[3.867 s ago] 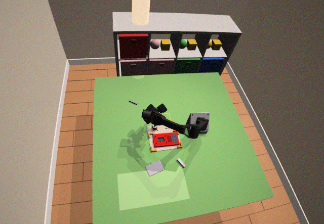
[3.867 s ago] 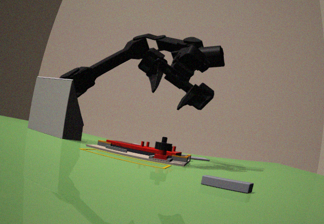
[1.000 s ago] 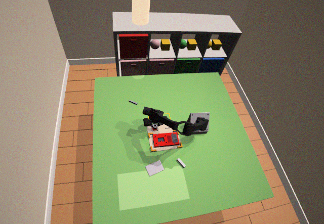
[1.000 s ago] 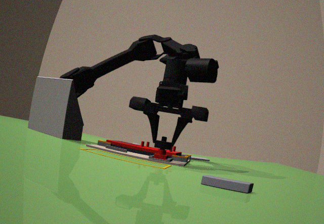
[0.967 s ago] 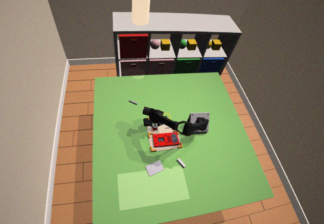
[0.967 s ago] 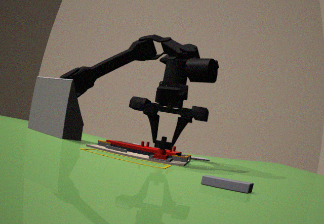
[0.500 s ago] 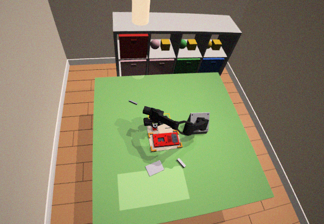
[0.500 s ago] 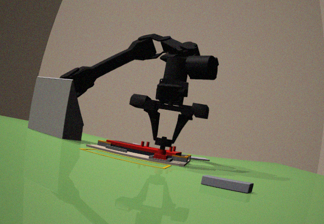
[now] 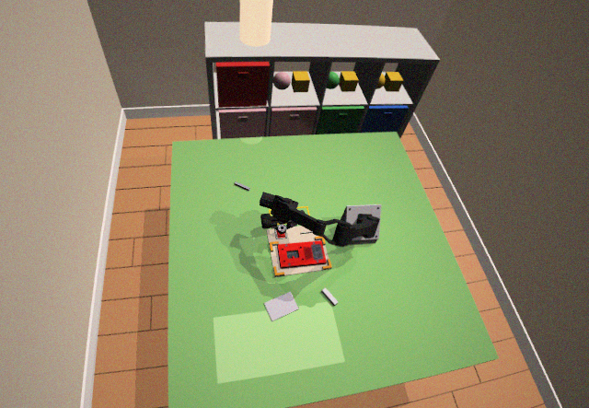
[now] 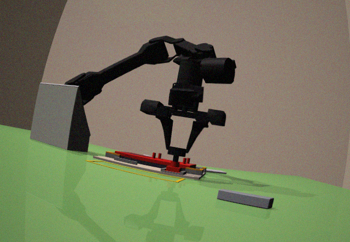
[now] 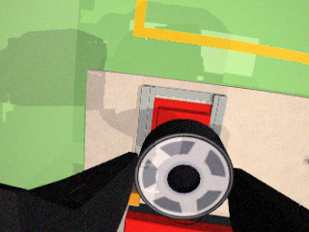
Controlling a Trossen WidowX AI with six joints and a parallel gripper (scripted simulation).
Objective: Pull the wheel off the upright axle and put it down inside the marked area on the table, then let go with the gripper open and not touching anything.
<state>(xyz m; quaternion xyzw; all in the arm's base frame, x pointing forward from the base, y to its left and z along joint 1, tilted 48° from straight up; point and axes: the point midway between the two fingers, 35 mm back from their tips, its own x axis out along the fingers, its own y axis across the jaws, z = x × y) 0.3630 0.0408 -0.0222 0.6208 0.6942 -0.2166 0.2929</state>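
Right now the gripper is pointing straight down over the red block on the beige board near the middle of the green table, and its two dark fingers are gripping the wheel from either side. In the side view the wheel is sitting at the top of the thin upright axle. Looking down from the wrist, the wheel's grey spoked face and dark hub hole are showing; no writing or brand is appearing anywhere. The yellow-outlined marked area is lying right beside the board, on its far side, with a grey plate and a small grey bar over on the board's near side.
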